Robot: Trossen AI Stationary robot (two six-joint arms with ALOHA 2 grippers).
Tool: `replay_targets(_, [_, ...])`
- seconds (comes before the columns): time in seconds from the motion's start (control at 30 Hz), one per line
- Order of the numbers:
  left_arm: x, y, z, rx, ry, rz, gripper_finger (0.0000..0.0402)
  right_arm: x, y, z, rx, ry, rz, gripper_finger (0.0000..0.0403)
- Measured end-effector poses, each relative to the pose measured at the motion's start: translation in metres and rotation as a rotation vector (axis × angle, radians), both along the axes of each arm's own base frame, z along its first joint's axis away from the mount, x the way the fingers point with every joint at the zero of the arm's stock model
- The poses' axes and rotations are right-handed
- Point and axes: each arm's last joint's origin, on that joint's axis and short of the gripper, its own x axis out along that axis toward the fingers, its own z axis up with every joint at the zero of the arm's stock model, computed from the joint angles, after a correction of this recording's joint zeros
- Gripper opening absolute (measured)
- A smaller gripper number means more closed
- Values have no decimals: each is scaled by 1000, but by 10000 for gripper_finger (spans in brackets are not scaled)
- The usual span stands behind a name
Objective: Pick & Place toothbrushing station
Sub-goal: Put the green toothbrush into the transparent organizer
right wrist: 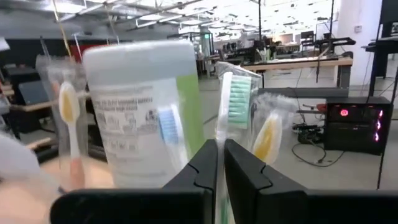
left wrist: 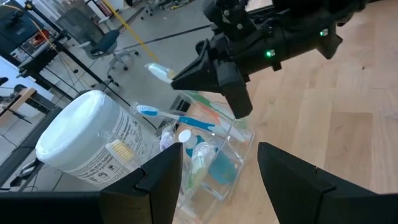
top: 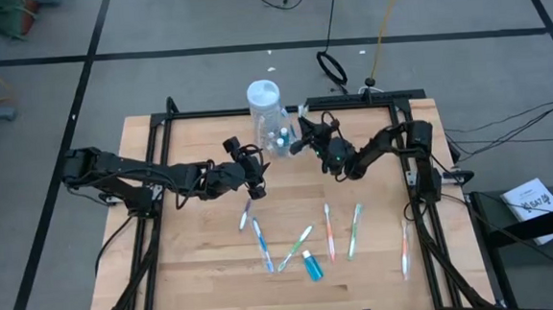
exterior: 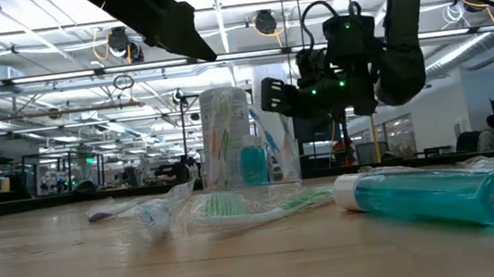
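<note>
The clear cup point(top: 277, 139) stands at the table's far middle and holds toothbrushes and teal tubes point(left wrist: 219, 167). It is right in front of a taller white-lidded jar point(top: 263, 96). My right gripper point(top: 303, 135) hovers at the cup's right rim, shut on a wrapped toothbrush with green bristles point(right wrist: 237, 99). My left gripper point(left wrist: 217, 186) is open and holds nothing; it waits a little nearer and to the left of the cup point(left wrist: 233, 146). Several toothbrushes point(top: 328, 231) and one teal tube point(top: 311, 265) lie flat on the near half of the table. My right gripper pinches the wrapped toothbrush by its neck point(right wrist: 219, 146), just below the head, between its two fingers. The fingers come about level from the table's right and lie across the brush. The head point(left wrist: 158, 71) sticks out past the fingertips, and the fingers hide the handle's lower end.
More brushes lie at the near left point(top: 263, 244) and near the right edge point(top: 404, 248). The black frame rails point(top: 418, 194) run along both sides of the wooden table. The tube point(exterior: 440, 196) and a green-headed brush point(exterior: 236, 205) lie closest to the low camera.
</note>
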Motion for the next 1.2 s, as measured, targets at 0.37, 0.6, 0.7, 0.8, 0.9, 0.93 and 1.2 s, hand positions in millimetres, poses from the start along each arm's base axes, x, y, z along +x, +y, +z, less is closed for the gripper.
replay_targets(0.37, [0,0,0,-1,-2,1,214,1,4,-6,15,65,13,15])
replay_targets(0.6, [0,0,0,-2,-2,1,214,1,4,-9,5,122,10,30])
replay_targets(0.7, [0,0,0,-2,-2,1,214,1,4,-9,12,118,11,33])
replay_targets(0.8, [0,0,0,-2,-2,1,214,1,4,-9,12,119,11,33])
replay_targets(0.9, [0,0,0,-2,-2,1,214,1,4,-9,8,124,11,31])
replay_targets(0.93, [0,0,0,-2,-2,1,214,1,4,-9,4,131,11,31])
replay_targets(1.2, [0,0,0,-49,-35,12,214,1,5,-8,-48,209,6,55])
